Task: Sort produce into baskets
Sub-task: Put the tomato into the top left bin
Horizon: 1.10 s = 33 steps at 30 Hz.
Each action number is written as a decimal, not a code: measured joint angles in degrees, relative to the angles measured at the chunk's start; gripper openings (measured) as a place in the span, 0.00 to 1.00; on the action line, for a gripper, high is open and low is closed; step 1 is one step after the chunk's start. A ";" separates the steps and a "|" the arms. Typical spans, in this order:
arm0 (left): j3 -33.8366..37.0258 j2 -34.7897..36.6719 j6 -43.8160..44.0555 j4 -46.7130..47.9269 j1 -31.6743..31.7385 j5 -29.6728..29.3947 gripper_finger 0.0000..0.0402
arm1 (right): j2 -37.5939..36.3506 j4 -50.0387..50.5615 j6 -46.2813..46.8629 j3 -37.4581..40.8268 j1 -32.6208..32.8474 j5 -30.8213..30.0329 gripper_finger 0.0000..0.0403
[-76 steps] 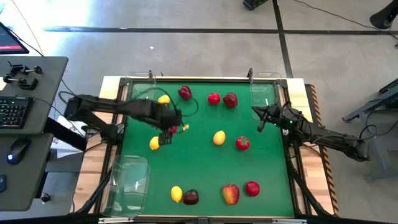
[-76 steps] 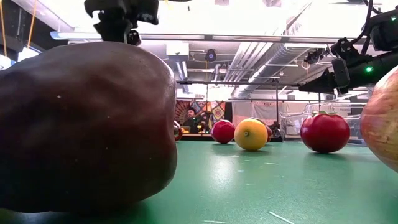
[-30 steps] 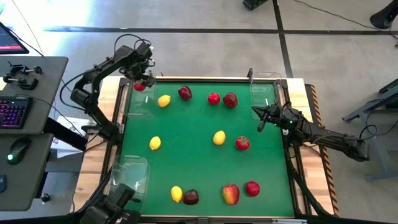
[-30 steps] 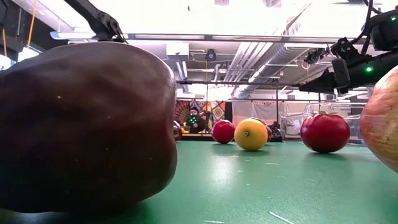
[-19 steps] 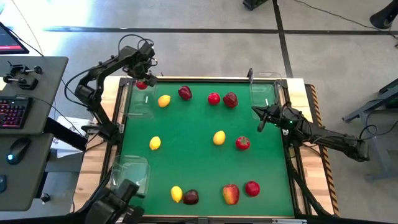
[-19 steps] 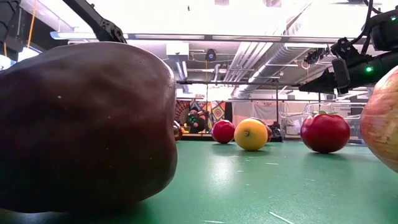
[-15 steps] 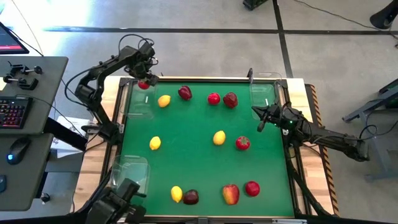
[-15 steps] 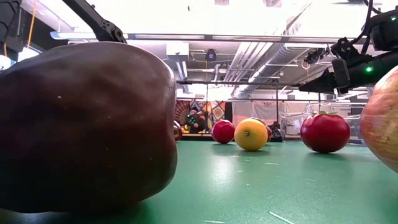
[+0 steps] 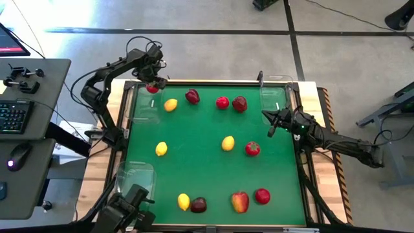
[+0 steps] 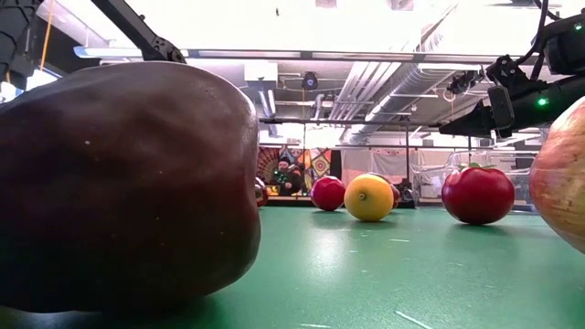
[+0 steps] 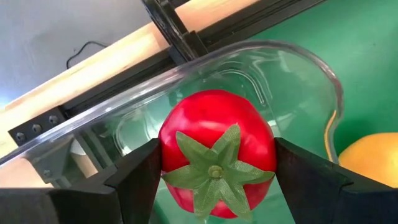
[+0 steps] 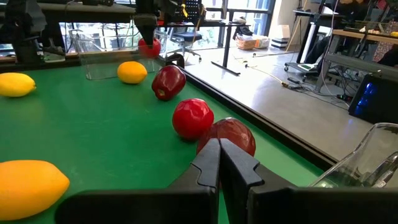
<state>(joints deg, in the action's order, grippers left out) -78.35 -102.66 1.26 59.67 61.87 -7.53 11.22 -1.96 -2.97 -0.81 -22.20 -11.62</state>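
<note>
Between the fingers of my left pincer sat a small red tomato-like fruit, green calyx turned toward the wrist camera, the 2 dark fingers pressed against its flanks and closed only as far as its width. Directly beneath the pincer lay a clear basket at the far left corner of the bench; I could not tell whether the fruit touched the basket floor or hung just above it. Just beside the pincer, outside the basket's rim, a yellow lemon rested on the green surface.

I judged the step in hand to be the drop-off of this 1 red fruit. The next move called for parting the fingers so the fruit settled inside the basket walls, then lifting straight up to clear the rim before reaching for another piece.

My right pincer waited near the far right basket, its fingers pressed together and holding nothing, with a dark red apple just ahead of its tips.

From above I counted 11 more fruits on the bench, so I judged the sorting to be at an early stage.
</note>
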 joint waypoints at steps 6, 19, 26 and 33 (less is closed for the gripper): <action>0.00 -0.25 0.00 -0.19 0.00 0.14 0.67 | 0.00 0.00 0.01 -0.01 -0.02 0.00 0.00; 0.00 -0.25 -1.81 -0.57 -1.71 0.16 0.67 | 0.00 0.00 0.00 0.00 0.00 0.00 0.00; 0.00 -0.25 -2.40 -0.94 -2.32 0.31 0.67 | 0.00 0.02 0.01 0.00 0.00 0.00 0.00; 0.02 -0.25 -4.42 -2.20 -2.26 2.04 0.68 | 0.00 0.00 0.01 0.00 -0.01 0.00 0.00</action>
<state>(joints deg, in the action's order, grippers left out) -78.32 -102.91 -3.16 57.47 59.61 -5.49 11.22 -1.95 -2.97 -0.81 -22.21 -11.62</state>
